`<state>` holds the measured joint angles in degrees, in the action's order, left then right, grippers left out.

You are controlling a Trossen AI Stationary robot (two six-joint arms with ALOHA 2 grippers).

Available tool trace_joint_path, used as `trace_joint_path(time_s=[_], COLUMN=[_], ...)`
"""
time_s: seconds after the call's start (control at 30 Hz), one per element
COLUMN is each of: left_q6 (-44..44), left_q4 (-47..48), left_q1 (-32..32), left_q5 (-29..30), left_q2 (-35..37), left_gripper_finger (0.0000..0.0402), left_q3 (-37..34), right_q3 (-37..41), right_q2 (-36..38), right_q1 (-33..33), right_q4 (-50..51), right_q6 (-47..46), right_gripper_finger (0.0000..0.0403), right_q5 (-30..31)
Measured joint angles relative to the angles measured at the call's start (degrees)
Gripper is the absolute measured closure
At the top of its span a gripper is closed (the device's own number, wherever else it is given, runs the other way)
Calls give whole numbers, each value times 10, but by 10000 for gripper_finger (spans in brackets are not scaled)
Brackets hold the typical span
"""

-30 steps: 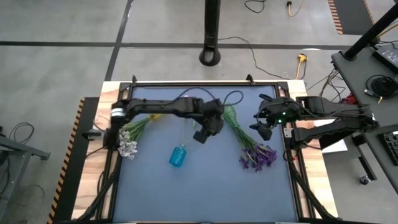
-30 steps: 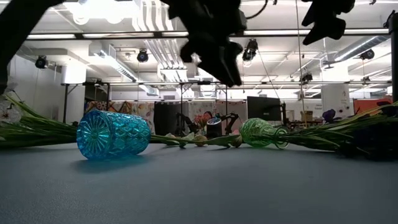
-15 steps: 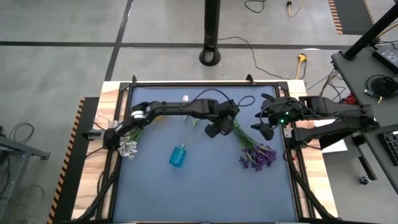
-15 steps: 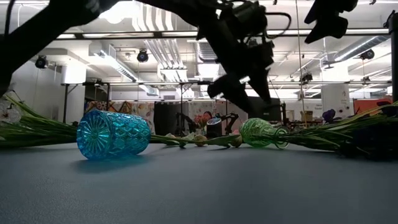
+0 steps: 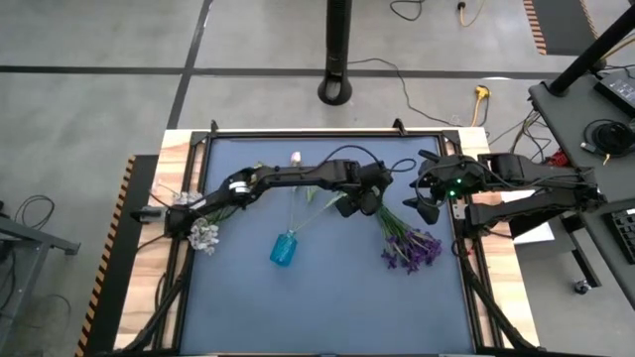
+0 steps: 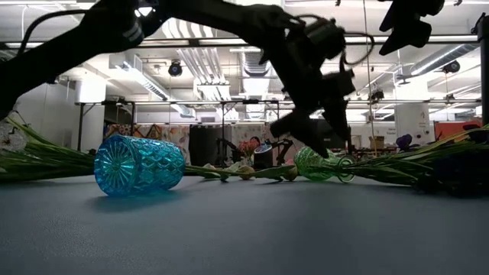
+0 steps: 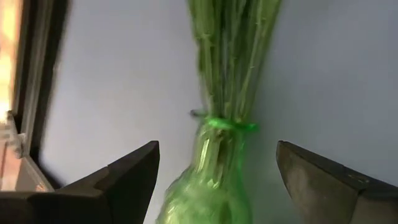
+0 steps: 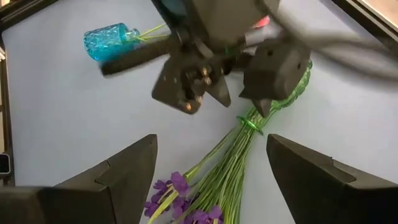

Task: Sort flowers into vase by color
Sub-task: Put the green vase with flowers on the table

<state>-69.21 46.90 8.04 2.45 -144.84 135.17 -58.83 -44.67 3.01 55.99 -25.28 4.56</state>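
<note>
Reaching rightward, left tool (image 5: 369, 201), spread, now hovers over green vase (image 7: 205, 183) holding purple flowers (image 5: 412, 248).

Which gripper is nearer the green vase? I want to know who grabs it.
Left. The left gripper hovers open right over the green vase; the right gripper waits open, off to its side.

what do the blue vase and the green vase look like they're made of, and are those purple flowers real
The blue vase looks like cut glass or clear moulded plastic: see-through, glossy, with a faceted diamond pattern and a starburst base. The green vase looks alike: translucent, shiny, patterned. Which of the two, the pictures leave open. The purple flowers look artificial, likely plastic stems with fabric petals, since the stems are uniformly bright green.
</note>
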Motion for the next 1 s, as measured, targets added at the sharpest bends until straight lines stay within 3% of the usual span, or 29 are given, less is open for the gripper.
trace_joint_path(time_s=[0.33, 0.63, 1.0], left_q6=[-4, 3, -3], left_q4=[-24, -42, -44], left_q1=[13, 26, 29], left_q5=[-2, -49, -17], left_q2=[-4, -11, -40], left_gripper_finger=[98, 98, 99], left_q3=[-10, -9, -8], right_q3=[0, 0, 0], right_q2=[3, 3, -1], right_q1=[0, 0, 0], right_q4=[7, 7, 7], right_q6=[4, 9, 14], right_gripper_finger=[104, 104, 103], right_q5=[1, 15, 16])
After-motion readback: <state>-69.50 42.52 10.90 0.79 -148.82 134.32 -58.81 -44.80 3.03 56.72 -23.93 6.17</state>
